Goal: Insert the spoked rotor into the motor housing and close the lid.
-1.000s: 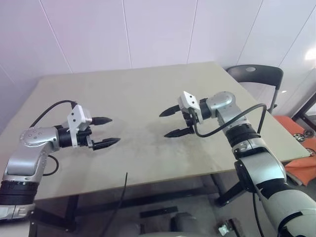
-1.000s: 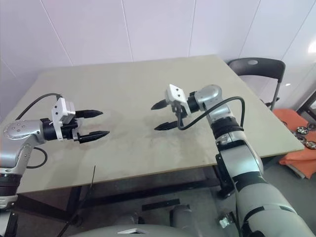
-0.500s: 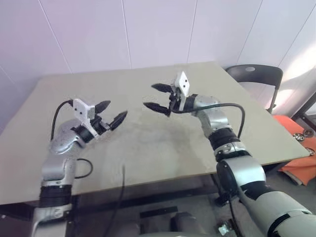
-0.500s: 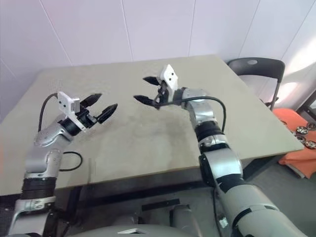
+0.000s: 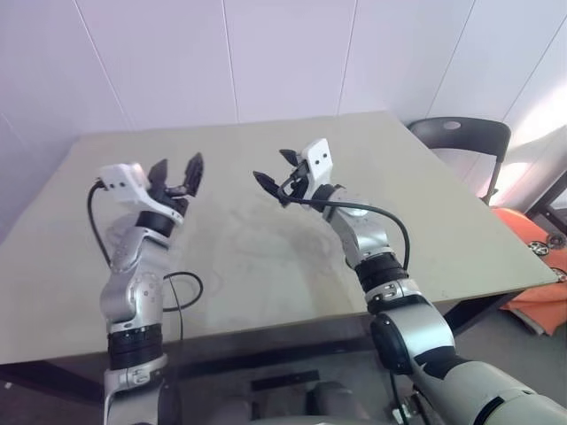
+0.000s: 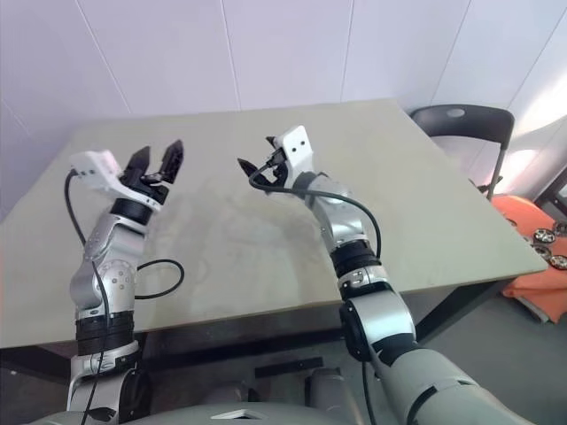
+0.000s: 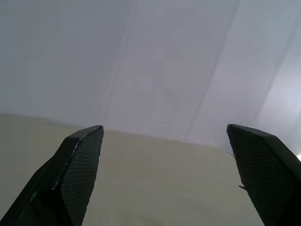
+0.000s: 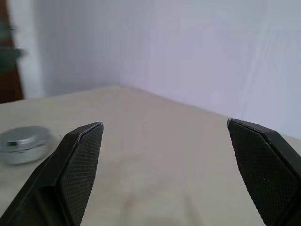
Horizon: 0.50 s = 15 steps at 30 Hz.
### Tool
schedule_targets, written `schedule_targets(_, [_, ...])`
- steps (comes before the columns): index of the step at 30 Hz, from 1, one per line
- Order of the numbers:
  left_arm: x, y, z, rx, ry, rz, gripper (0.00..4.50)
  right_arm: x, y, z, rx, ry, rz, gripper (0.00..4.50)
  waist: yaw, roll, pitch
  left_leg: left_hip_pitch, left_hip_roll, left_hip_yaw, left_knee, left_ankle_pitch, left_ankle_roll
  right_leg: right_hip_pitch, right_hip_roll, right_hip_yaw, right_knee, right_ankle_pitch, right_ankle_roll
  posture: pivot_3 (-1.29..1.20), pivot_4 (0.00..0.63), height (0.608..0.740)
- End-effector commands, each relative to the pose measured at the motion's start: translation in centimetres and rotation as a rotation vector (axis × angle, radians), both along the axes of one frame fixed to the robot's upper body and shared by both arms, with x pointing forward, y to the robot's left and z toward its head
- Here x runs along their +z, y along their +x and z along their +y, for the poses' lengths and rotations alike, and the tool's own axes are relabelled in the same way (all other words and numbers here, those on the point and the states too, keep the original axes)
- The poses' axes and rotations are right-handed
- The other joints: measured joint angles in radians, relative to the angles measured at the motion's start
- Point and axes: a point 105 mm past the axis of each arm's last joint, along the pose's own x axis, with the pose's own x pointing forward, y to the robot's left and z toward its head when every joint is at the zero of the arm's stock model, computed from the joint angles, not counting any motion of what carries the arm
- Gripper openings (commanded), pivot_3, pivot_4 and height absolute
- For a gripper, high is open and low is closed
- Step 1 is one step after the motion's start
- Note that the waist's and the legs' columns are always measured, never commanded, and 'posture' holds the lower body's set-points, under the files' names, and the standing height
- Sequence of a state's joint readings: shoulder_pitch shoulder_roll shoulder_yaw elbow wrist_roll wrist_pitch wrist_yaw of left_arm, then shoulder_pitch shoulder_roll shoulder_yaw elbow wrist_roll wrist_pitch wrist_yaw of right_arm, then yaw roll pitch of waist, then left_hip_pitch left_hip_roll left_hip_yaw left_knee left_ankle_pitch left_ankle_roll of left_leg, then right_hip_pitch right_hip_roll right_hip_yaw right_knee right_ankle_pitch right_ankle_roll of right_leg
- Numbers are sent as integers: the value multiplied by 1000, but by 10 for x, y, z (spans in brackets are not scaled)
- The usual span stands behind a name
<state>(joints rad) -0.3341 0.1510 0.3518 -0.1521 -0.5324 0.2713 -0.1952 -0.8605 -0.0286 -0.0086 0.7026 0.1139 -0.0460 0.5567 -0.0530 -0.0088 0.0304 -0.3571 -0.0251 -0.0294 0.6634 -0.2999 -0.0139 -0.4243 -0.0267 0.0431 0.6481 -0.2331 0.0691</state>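
The desk (image 5: pixel 443 221) carries little, so I judge the task to be at its start, with no piece taken yet. Both arms hover above its middle, pointing to the far edge. The left gripper (image 5: pixel 177 162) and the right gripper (image 5: pixel 270 166) stand wide open and empty. A round silvery part (image 8: pixel 21 143), probably a motor piece, lies on the desk; the next move must go down to it.

We note a beige bench (image 5: pixel 292 257); a round silvery part (image 8: pixel 21 143) lies ahead of the right jaws.
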Motion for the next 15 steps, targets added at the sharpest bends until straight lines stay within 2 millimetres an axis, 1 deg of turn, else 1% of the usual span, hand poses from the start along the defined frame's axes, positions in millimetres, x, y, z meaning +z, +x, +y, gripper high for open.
schedule_targets(1, [11,-13,4,55,11,-57,4463,8,7,-8,-80,12,-14,4436,4,0,0,0,0,0,0,0,0,0,0,0,0,0,0,0,0,740])
schedule_targets(5, [-6,-19,16,151,-11,-9,4463,3,9,-14,-124,-31,-19,4436,10,0,0,0,0,1,0,0,0,1,0,0,-1,0,0,0,0,740])
schedule_targets(8, [-16,-27,20,183,-19,11,4463,-7,16,-29,-201,-10,55,4436,11,0,0,1,0,1,0,0,0,2,0,0,-1,0,0,0,0,740])
schedule_targets(11, [-21,-34,23,208,-28,20,4463,-19,25,-45,-298,18,146,4436,11,-1,0,2,0,1,0,0,0,3,1,0,-1,0,0,0,0,740])
schedule_targets(13, [-22,-36,26,225,-32,25,4463,-23,29,-48,-332,43,194,4436,11,-1,0,2,0,1,0,0,0,3,1,0,-1,0,0,0,0,740])
schedule_targets(15, [-23,-36,27,234,-38,27,4463,-25,30,-44,-329,65,225,4436,10,0,0,2,0,1,0,0,0,3,1,0,-1,0,0,0,0,740])
